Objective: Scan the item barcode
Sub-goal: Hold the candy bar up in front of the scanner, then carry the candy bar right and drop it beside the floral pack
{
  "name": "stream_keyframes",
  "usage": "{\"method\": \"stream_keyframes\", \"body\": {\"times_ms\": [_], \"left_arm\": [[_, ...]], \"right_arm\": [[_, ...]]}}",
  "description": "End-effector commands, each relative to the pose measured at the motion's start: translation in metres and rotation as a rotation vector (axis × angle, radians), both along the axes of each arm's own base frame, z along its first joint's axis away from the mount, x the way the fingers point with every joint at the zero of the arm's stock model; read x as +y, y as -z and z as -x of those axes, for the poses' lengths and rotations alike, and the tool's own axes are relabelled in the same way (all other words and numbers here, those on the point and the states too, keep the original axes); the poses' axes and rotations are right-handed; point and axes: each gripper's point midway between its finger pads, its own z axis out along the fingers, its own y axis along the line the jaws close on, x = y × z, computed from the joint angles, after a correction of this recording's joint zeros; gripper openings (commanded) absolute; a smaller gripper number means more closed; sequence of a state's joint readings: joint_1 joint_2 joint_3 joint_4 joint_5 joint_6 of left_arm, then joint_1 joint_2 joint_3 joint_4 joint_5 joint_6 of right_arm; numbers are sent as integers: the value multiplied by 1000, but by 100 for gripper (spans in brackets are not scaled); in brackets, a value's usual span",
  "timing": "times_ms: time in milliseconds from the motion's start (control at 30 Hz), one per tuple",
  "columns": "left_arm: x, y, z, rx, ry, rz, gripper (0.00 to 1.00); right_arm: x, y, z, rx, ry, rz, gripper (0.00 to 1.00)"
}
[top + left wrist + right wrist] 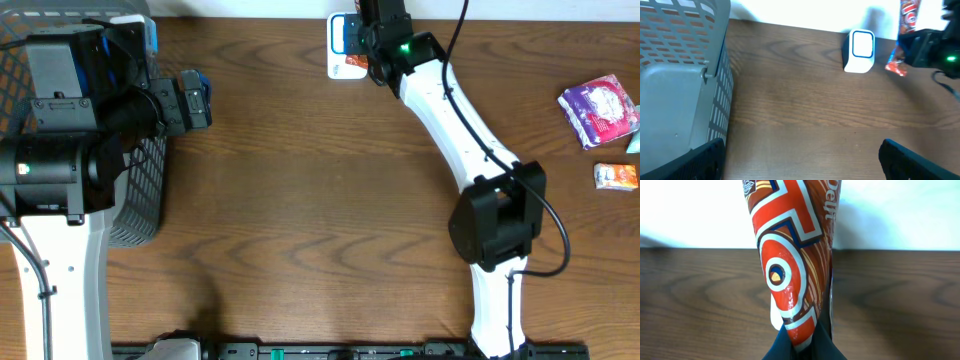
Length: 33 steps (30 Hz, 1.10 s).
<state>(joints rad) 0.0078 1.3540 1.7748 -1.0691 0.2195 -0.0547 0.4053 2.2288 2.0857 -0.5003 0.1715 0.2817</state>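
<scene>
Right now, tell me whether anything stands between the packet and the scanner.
Nothing visible does. The right tool holds the packet upright just beside the scanner, with only a small open gap between them.

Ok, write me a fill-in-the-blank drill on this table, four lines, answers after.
1. The packet is held by the ____ arm.
2. The left tool has its jaws ____.
3. The scanner is ____ with a blue ring on its face.
4. The basket sits under the ____ arm.
Missing words: right; open; white; left.
</scene>
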Motion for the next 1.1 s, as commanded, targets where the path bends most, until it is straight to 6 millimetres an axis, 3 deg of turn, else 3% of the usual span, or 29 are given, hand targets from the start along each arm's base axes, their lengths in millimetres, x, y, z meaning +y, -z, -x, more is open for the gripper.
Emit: {"method": "stream_keyframes", "body": {"times_ms": [0,167,300,367,500,600,733,900,1067], "left_arm": [[1,-2,1,-5,0,2,98],[1,-2,1,-5,0,2,98],[1,-2,1,-5,0,2,98],[1,-2,1,-5,0,2,98],[1,-2,1,-5,0,2,98],[1,-2,1,-5,0,2,98],[1,-2,1,-5,0,2,98],[1,-2,1,-5,0,2,98],[1,-2,1,-5,0,2,98]], "right_arm": [[18,43,-1,66,-25,-20,1],[11,56,-4,86,2,-9,1],[-14,30,-8,40,68,16,1],[-45,13,-9,14,156,74,1],[-132,-17,1,13,324,280,1],[-208,-21,19,88,479,432,1],[-299,-9,54,246,656,566,1],[-391,13,104,383,947,419,1],[-433,41,125,472,1025,90,1]]}}
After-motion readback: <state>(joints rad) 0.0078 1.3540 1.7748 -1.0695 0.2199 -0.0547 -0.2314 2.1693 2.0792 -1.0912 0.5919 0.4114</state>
